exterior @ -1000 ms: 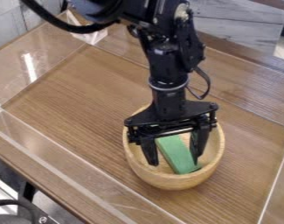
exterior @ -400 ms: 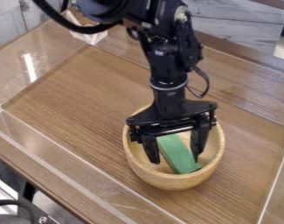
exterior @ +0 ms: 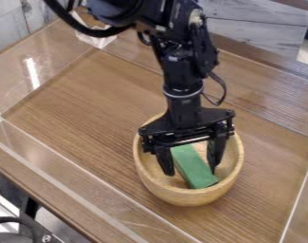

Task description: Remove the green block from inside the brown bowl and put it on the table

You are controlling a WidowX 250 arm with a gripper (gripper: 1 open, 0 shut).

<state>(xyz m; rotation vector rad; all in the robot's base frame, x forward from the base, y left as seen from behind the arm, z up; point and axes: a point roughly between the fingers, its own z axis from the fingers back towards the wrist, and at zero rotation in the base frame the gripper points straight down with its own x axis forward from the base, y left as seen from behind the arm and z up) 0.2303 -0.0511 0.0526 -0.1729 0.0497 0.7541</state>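
the end effector [exterior: 190, 159], black and angular with a matte, hard-edged look, stands open over the bowl, its two fingers spread apart and pointing down, one toward each side of the block. the arm [exterior: 175, 52] above it is black too, built of jointed, blocky segments, with dark cables looping beside it. the block [exterior: 193, 166] is a flat, solid green bar with straight edges and a matte face; it lies inside the bowl, slanting across the bottom, its upper part between the fingers in this view. whether the fingers touch it, i cannot tell. the bowl [exterior: 188, 196] is light brown wood, round and thick-walled, with a smooth, rounded rim. it sits on the worktop [exterior: 86, 104], brown wood with streaky grain, edged by clear, shiny plastic walls. compared with the earlier frame, the end effector is slightly higher in the picture, still open; the block and the bowl look unmoved.
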